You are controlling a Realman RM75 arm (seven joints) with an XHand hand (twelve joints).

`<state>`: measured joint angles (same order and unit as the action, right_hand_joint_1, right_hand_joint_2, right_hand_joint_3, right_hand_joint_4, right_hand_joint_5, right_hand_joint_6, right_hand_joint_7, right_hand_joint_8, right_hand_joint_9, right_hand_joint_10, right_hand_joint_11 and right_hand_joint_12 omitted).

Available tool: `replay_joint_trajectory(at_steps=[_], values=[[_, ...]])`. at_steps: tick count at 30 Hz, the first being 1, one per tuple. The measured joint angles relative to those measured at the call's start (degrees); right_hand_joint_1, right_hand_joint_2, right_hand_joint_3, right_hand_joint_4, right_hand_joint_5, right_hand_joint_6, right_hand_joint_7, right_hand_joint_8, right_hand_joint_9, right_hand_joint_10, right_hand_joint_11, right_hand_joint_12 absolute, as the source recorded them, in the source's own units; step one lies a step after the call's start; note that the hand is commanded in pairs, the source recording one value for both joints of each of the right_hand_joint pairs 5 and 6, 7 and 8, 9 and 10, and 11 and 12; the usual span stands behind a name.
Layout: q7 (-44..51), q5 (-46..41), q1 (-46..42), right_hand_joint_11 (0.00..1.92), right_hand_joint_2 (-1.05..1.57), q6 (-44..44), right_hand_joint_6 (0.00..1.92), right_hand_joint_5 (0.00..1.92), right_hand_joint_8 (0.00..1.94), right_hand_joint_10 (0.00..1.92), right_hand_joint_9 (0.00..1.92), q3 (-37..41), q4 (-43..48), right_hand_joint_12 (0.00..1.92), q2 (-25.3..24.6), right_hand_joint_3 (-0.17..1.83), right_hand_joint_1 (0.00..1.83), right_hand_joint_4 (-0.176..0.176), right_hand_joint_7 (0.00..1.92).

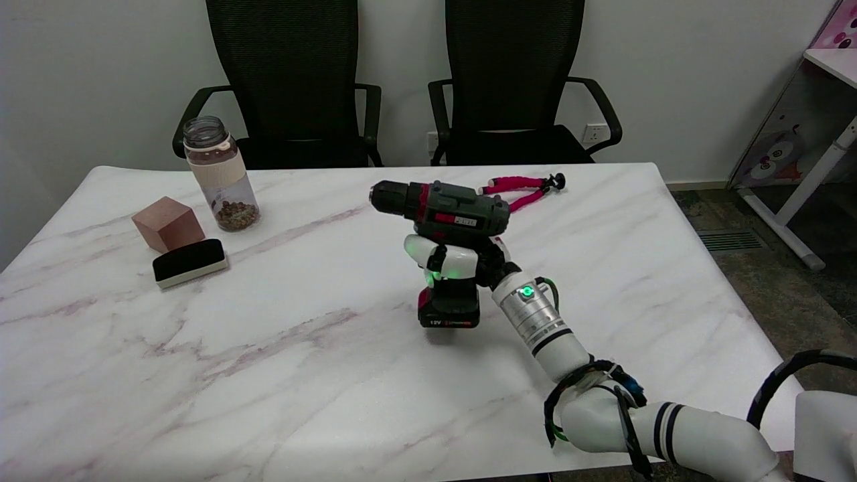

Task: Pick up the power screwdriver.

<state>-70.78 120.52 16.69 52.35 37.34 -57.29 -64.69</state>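
The power screwdriver (442, 209) is dark green and black with red trim, its chuck pointing left and a black battery block with a red band at its foot. My right hand (458, 262) grips its handle between body and battery, fingers wrapped around it. The tool stands upright near the middle of the marble table (268, 348), and its battery base appears slightly above the tabletop, with a shadow beneath. The white arm reaches in from the lower right.
A pink flexible tripod (525, 187) lies just behind the screwdriver. At the left stand a clear bottle (221, 175) with brown contents, a wooden cube (168, 223) and a black-topped eraser (189, 262). Two black chairs sit behind the table's far edge.
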Motion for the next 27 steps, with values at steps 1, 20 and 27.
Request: replay_joint_trajectory(at_steps=[1, 20, 27], values=[[-0.02, 0.0, 0.14, 1.92, 0.56, -0.15, 1.54, 1.54, 1.54, 1.92, 1.92, 0.04, -0.06, 1.92, 0.0, 0.82, 0.93, 0.176, 1.54], [-0.16, -0.02, 4.27, 1.92, 0.63, -4.12, 1.73, 1.73, 1.73, 1.92, 1.92, 0.11, -0.87, 1.92, 0.08, 0.79, 0.91, 0.176, 1.73], [-0.18, -0.03, 5.26, 1.92, 0.64, -5.44, 1.74, 1.74, 1.74, 1.92, 1.92, 0.03, -1.01, 1.92, 0.1, 0.79, 0.9, 0.176, 1.74]])
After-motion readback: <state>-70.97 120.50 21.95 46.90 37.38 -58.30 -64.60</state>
